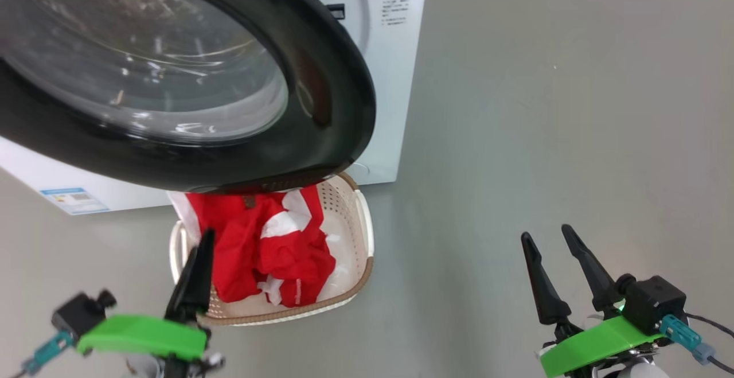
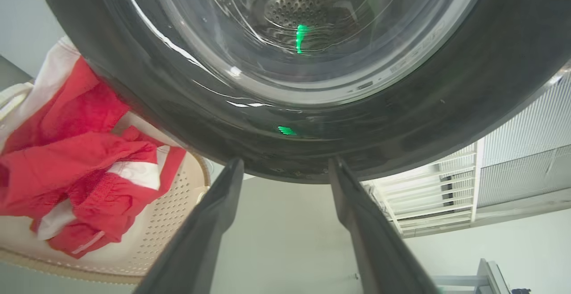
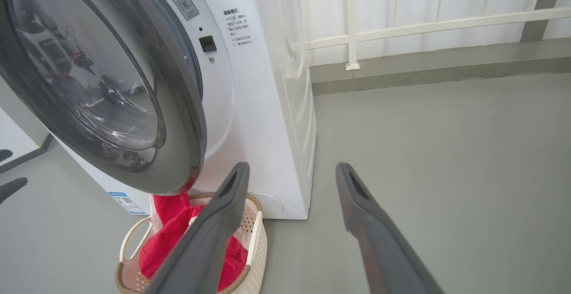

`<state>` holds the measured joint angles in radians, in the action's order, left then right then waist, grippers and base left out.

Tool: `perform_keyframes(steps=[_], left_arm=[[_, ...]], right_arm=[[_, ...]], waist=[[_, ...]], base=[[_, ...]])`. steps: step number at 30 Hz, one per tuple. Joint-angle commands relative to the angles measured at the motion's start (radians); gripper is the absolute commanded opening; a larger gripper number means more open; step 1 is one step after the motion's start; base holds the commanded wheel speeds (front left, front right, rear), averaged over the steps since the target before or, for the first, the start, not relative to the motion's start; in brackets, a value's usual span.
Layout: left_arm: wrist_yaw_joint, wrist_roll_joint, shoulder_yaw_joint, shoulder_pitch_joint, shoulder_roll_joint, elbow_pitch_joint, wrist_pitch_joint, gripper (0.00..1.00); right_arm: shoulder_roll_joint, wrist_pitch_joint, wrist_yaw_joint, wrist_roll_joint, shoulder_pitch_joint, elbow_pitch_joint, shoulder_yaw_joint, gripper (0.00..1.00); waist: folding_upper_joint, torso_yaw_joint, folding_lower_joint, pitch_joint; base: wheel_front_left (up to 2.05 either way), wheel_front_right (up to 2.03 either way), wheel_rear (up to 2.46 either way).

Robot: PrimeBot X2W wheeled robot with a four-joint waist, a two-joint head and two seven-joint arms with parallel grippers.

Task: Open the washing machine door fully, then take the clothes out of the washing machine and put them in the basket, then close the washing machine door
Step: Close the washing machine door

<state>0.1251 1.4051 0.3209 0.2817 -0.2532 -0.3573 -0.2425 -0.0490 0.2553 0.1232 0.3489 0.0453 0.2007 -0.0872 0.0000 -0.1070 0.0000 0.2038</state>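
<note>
The door (image 1: 172,68) stands swung out from the washer (image 1: 390,80), and its black rim overhangs the back of the basket (image 1: 287,315) on the floor (image 1: 545,108). The red and white clothes (image 1: 258,246) lie heaped in the basket, with one white edge draped over its far left rim. By my reckoning, opening the door and unloading are done, though I cannot see straight into the drum to be sure nothing is left inside.

My left pincer (image 1: 203,240) is spread and pinches nothing. It hangs at the basket's near left edge, just beside the clothes. In its wrist view the fingertips sit close under the door's lower rim, but I cannot tell whether they touch it. My right pincer (image 1: 546,232) is spread and empty too, over bare floor well apart from the basket and door.

What remains, as I judge it, is closing the door. It has to swing back onto the washer's front and latch. The draped cloth sits under the door, so I would watch that the rim does not catch it.
</note>
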Motion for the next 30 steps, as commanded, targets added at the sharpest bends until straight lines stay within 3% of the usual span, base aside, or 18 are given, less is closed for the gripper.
perform_keyframes(steps=[1, 4, 10, 19, 25, 30], left_arm=[[0.006, -0.016, -0.027, -0.011, -0.036, 0.015, -0.013, 1.0], [0.006, -0.075, -0.034, -0.051, -0.054, 0.002, -0.018, 1.0], [0.006, -0.262, -0.142, -0.131, -0.02, 0.009, -0.019, 1.0], [0.006, -0.671, -0.244, -0.203, 0.013, 0.056, -0.019, 1.0], [0.006, -0.918, -0.366, -0.238, 0.089, 0.129, -0.019, 1.0], [0.006, -1.06, -0.439, -0.268, 0.142, 0.212, -0.019, 1.0]], right_arm=[[-0.001, 0.006, 0.008, -0.016, 0.003, -0.021, -0.018, 1.0], [-0.001, 0.006, 0.008, -0.021, -0.007, -0.023, -0.011, 1.0], [-0.002, 0.006, 0.008, -0.029, -0.028, -0.023, 0.002, 1.0], [-0.007, 0.006, 0.008, -0.031, -0.041, -0.022, 0.009, 1.0], [-0.009, 0.006, 0.008, -0.032, -0.041, -0.022, 0.011, 1.0], [-0.009, 0.006, 0.008, -0.03, -0.042, -0.026, 0.015, 1.0]], waist=[[0.0, 0.016, 0.0, -0.011], [0.0, 0.031, 0.0, -0.017], [0.0, 0.058, 0.0, -0.029], [0.0, 0.084, 0.0, -0.033], [0.0, 0.088, 0.0, -0.037], [0.0, 0.085, 0.0, -0.044]], base=[[0.0, 0.0, 0.0], [0.0, 0.0, 0.0], [0.0, 0.0, 0.0], [0.0, 0.0, 0.0], [0.0, 0.0, 0.0], [0.0, 0.0, 0.0]])
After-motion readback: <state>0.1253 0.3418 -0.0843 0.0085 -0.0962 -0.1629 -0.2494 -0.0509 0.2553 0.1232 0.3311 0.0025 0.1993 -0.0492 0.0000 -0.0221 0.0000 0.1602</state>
